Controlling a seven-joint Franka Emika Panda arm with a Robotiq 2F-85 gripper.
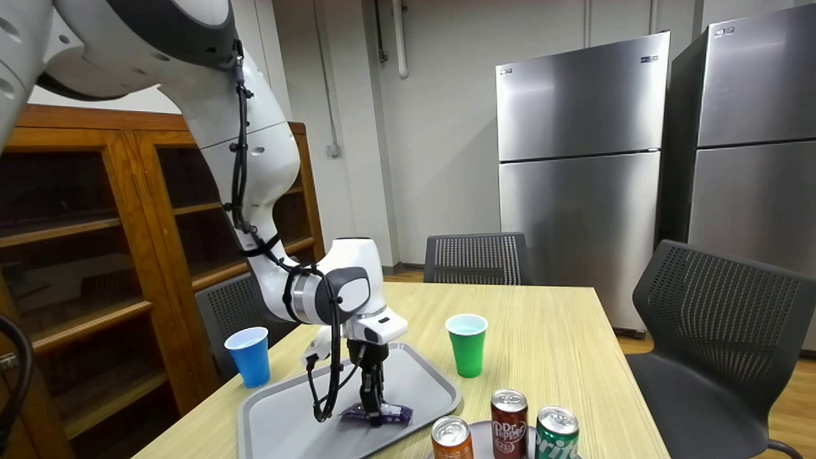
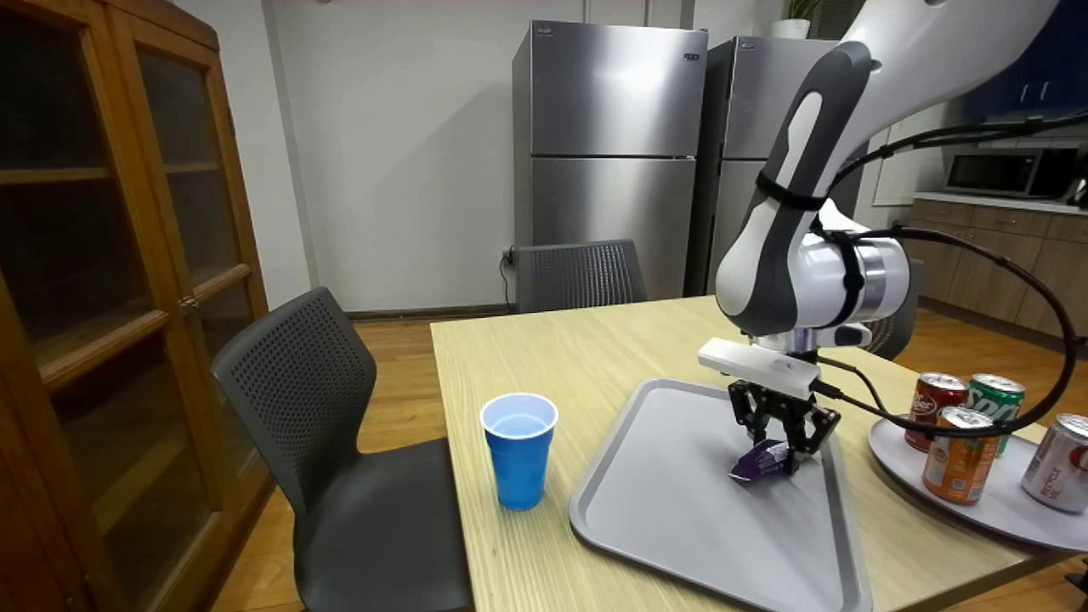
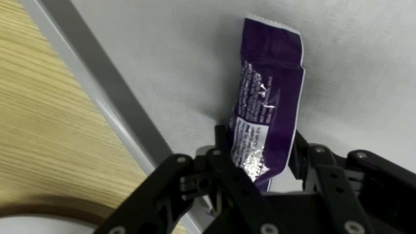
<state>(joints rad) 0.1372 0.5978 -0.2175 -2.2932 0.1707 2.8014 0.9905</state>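
Working near the gray tray's rim [image 3: 112, 123], we have room toward the blue cup [image 2: 520, 463]. Our arm [image 1: 274, 153] arches down, end effector [image 3: 260, 136] closing around a purple packet [image 3: 276, 87].

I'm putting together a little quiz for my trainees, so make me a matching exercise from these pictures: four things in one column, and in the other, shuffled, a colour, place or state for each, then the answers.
1. Packet
2. Tray
3. Cans
4. Fridges

A. Standing on a plate
B. Silver and closed
C. Grey, beneath the gripper
D. Purple, between two black fingers

Pairs: 1-D, 2-C, 3-A, 4-B.
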